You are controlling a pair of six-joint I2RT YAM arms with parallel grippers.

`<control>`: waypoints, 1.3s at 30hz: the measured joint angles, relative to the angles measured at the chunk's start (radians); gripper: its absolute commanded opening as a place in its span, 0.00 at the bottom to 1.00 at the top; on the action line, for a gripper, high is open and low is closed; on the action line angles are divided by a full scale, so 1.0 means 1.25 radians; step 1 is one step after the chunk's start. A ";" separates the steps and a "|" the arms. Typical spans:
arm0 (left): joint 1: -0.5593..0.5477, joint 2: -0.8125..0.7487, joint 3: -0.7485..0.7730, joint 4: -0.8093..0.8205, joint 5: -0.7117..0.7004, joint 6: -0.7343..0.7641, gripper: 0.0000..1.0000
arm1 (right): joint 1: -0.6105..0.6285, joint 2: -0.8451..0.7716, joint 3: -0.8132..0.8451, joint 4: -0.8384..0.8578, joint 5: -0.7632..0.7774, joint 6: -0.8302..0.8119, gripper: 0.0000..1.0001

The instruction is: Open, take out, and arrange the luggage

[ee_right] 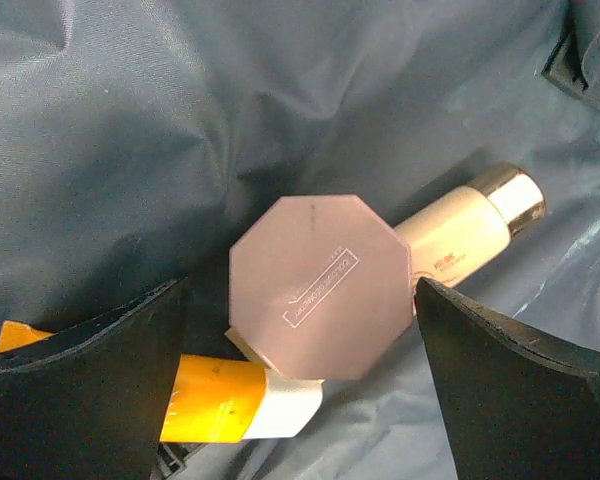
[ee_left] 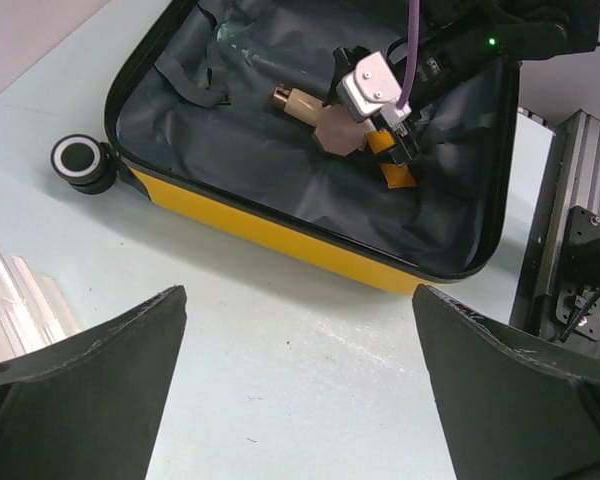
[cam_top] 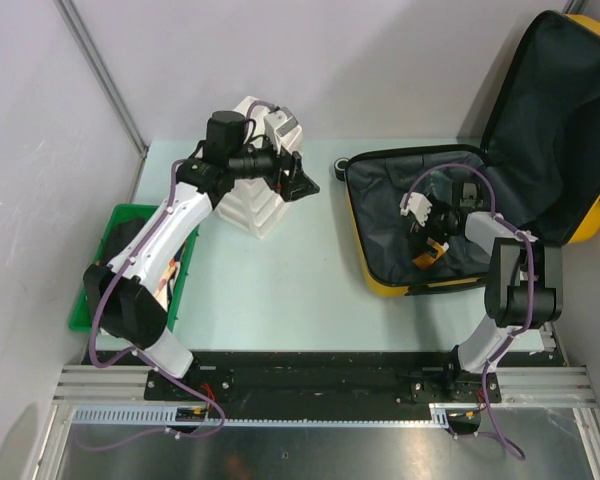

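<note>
The yellow luggage (cam_top: 380, 215) lies wide open on the right side of the top view. Its bottom half lies flat, with black cloth inside. Its lid stands up toward the upper right corner.

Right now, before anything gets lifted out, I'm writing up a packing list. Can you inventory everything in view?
luggage: one, yellow shell with black lining, lying open on the right of the table
octagonal compact: one, pale pink, inside the luggage
bottle: one, cream with a gold cap, partly under the compact
tube: one, orange with a white cap, partly under the compact
tray: one, green, at the table's left edge
drawer unit: one, white, at the back, left of the luggage
table: one, pale green
left gripper: one, black, open, above bare table near the luggage
right gripper: one, black, open, over the compact
</note>
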 measured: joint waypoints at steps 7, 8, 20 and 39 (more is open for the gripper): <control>0.006 0.000 -0.010 0.000 0.009 -0.008 0.99 | -0.003 0.030 0.013 -0.001 -0.035 -0.079 0.62; 0.007 0.000 -0.012 0.000 0.009 -0.009 0.99 | -0.004 0.032 0.013 -0.002 -0.037 -0.085 0.59; 0.077 -0.001 -0.013 -0.006 0.009 -0.030 0.97 | -0.028 -0.005 0.081 -0.067 -0.124 0.002 0.46; 0.164 -0.218 -0.150 -0.021 -0.002 -0.025 0.98 | 0.504 -0.032 0.178 0.036 -0.155 0.364 0.44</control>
